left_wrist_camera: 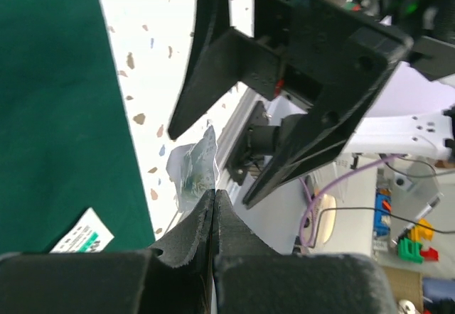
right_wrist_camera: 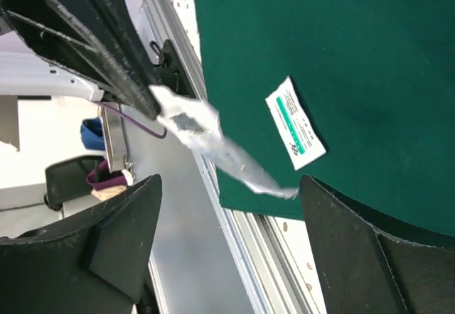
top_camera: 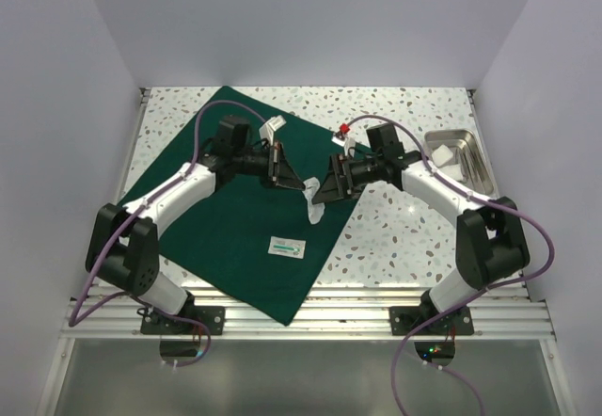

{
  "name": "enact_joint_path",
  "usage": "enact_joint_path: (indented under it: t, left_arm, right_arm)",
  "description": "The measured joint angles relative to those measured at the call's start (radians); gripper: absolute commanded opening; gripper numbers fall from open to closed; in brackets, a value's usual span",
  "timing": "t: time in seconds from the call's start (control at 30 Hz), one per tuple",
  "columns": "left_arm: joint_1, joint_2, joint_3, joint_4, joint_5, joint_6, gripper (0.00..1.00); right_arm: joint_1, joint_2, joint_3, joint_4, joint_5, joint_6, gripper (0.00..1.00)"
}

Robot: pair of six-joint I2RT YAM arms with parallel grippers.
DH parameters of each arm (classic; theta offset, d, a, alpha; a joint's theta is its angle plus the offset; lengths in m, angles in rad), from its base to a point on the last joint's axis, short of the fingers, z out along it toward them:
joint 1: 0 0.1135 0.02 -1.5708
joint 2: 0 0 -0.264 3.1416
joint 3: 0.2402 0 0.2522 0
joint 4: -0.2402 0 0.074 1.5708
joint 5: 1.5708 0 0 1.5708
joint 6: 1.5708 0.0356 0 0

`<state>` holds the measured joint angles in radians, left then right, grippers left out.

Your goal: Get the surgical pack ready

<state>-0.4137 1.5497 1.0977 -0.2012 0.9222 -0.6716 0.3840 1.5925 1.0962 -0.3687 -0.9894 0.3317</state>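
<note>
Green drape [top_camera: 235,237] is lying spread flat as a broad sheet on the left and centre of the speckled table [top_camera: 414,237], one corner pointing at the near edge between the two arm bases. Both arms are reaching in over its right edge, wrists facing each other. Left gripper [left_wrist_camera: 214,197] is sitting with its fingers pressed together, pinching the top of a clear plastic packet [right_wrist_camera: 213,140]. The packet is hanging down from that pinch, crumpled, in the air above the drape's right edge. Right gripper [right_wrist_camera: 229,181] is holding its fingers spread wide, one on each side of the packet and not gripping it. Can't tell if the packet's lower tip is touching a right finger. A small white packet [top_camera: 287,247] with green print is lying flat on the drape, nearer the arm bases and just below the hanging packet in the top view. Steel tray [top_camera: 451,134] is sitting at the right edge of the table, well apart from the drape, with something white in it, too small to make out.
</note>
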Motion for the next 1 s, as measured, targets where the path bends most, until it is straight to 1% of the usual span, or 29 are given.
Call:
enact_joint_path:
  t: [0.23,0.4,0.63,0.67,0.73,0.77,0.83,0.87,0.93,0.97,1.0]
  left_arm:
    - [0.000,-0.024,-0.021,0.061,0.067,-0.034,0.00]
    - [0.000,-0.024,-0.038,0.111,0.100,-0.070,0.00]
    - [0.002,-0.024,-0.038,0.176,0.118,-0.112,0.00]
    - [0.003,-0.024,-0.039,0.194,0.119,-0.123,0.00]
    - [0.006,-0.023,-0.040,0.228,0.123,-0.148,0.00]
    - [0.008,-0.020,-0.040,0.251,0.123,-0.161,0.00]
    - [0.011,-0.011,-0.040,0.280,0.125,-0.178,0.00]
    - [0.012,-0.004,-0.040,0.290,0.127,-0.183,0.00]
    - [0.014,0.009,-0.040,0.290,0.129,-0.182,0.05]
    - [0.014,0.018,-0.040,0.286,0.129,-0.179,0.15]
    - [0.015,0.023,-0.040,0.285,0.129,-0.177,0.20]
  right_arm:
    - [0.016,0.000,0.000,0.085,-0.052,0.023,0.80]
    - [0.026,0.000,-0.003,0.131,-0.085,0.039,0.76]
    - [0.053,0.000,-0.008,0.162,-0.114,0.058,0.61]
    - [0.054,0.000,-0.010,0.162,-0.114,0.060,0.54]
    - [0.055,0.000,-0.015,0.163,-0.114,0.063,0.49]
    - [0.055,0.000,-0.018,0.163,-0.114,0.066,0.44]
    - [0.055,0.000,-0.019,0.161,-0.113,0.069,0.40]
    - [0.055,0.000,-0.019,0.161,-0.112,0.071,0.34]
    - [0.055,0.000,-0.019,0.161,-0.108,0.074,0.28]
    - [0.055,0.000,-0.019,0.160,-0.105,0.075,0.25]
    - [0.055,0.000,-0.019,0.159,-0.102,0.076,0.24]
